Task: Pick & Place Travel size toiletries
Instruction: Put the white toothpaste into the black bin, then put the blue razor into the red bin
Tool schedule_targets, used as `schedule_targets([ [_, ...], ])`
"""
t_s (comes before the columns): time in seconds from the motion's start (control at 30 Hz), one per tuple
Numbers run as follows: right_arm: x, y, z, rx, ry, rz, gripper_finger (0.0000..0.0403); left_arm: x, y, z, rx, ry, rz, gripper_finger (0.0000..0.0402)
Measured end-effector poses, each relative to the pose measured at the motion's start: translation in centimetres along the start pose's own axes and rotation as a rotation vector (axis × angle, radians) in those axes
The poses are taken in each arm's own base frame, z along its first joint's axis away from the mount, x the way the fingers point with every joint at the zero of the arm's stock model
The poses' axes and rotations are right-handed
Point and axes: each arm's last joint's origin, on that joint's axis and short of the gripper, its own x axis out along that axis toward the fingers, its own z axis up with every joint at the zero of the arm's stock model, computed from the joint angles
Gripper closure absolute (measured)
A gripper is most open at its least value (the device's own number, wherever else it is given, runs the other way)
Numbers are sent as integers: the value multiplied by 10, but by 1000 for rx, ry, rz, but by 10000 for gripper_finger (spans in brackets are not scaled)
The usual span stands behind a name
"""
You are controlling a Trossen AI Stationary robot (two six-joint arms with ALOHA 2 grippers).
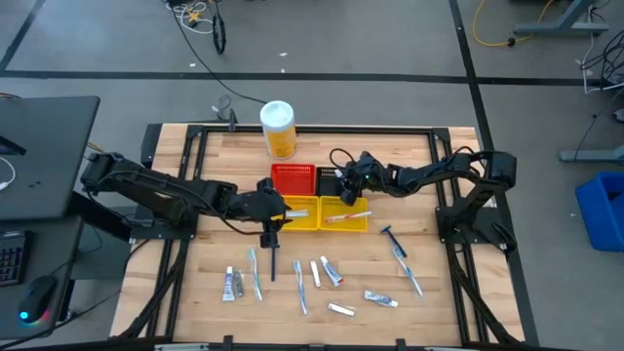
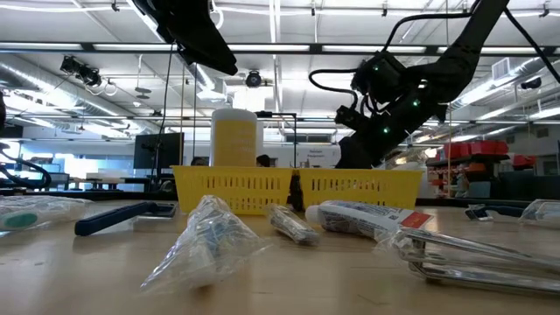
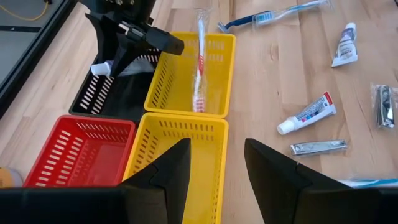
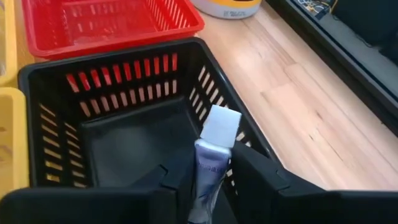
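My right gripper reaches into the black basket at the table's middle, shut on a small pale tube with a white cap. My left gripper is open and empty above the left yellow basket. A wrapped toothbrush lies in the right yellow basket. Several more toiletries lie flat on the near part of the table: tubes, toothbrushes and blue-handled razors. A dark blue razor lies just near of my left gripper. My right gripper pinches the tube's body between its two fingers, just behind the white cap. The tube lies along the fingers, and its cap end sticks out past the fingertips. The fingers slant down from the table's right side. The tube is lowered into the black basket.
A red basket stands beside the black one, with the two yellow baskets on their near side. The tall yellow canister with a white lid stands at the far edge. Bare wood lies to the left and right of the baskets.
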Motion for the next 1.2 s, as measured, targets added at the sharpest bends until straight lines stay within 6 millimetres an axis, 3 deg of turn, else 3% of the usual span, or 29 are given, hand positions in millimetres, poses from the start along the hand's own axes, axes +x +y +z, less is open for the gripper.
schedule_targets([
  [0.23, 0, 0, 2, 3, -16, -1, 236, 0, 0, 0, -25, 0, 0, 242],
  [0.47, -3, 1, 9, 10, -72, 6, 218, -1, -4, -1, -229, 10, -40, 242],
  [0.77, -34, 11, 32, 19, -187, 49, 225, -5, -28, -8, -428, 55, -96, 243],
  [1.2, -68, 38, 42, 2, -241, 155, 184, 15, -67, -44, -618, 319, -59, 281],
])
